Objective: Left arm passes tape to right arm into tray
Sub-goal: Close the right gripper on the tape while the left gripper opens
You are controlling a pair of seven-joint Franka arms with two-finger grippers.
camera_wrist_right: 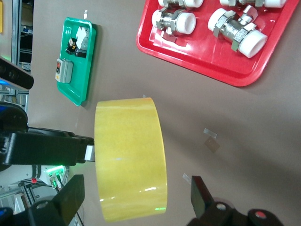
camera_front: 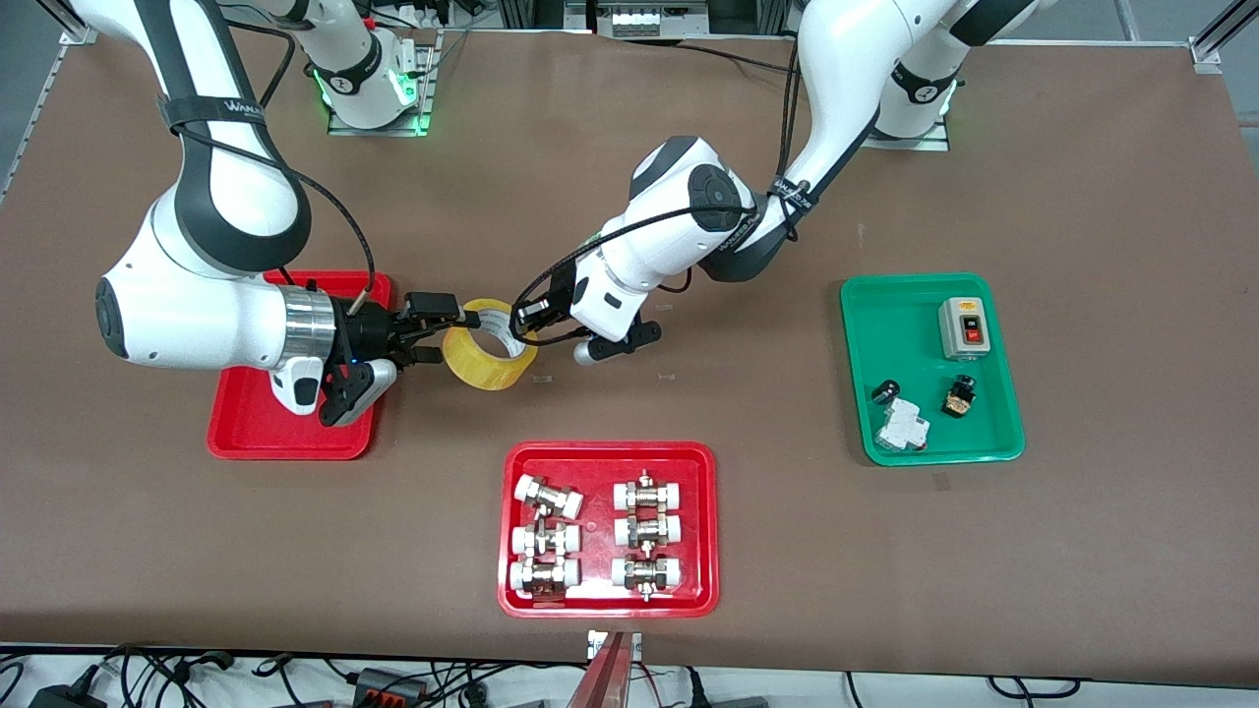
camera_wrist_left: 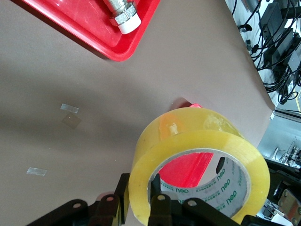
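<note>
The yellow tape roll (camera_front: 480,360) hangs above the table, just off the plain red tray (camera_front: 246,433) toward the table's middle. My left gripper (camera_front: 521,324) is shut on the roll's wall, one finger inside the core and one outside, as the left wrist view (camera_wrist_left: 138,202) shows; the tape (camera_wrist_left: 197,141) fills the lower right part of that view. My right gripper (camera_front: 448,332) is open with a finger on each side of the roll. In the right wrist view (camera_wrist_right: 136,200) its fingers (camera_wrist_right: 70,197) stand apart from the tape (camera_wrist_right: 129,160). The right arm's wrist is over the plain red tray.
A red tray with pipe fittings (camera_front: 703,531) lies nearer the front camera, and also shows in both wrist views (camera_wrist_left: 94,23) (camera_wrist_right: 188,49). A green tray (camera_front: 915,344) with small electrical parts lies toward the left arm's end, also in the right wrist view (camera_wrist_right: 77,89).
</note>
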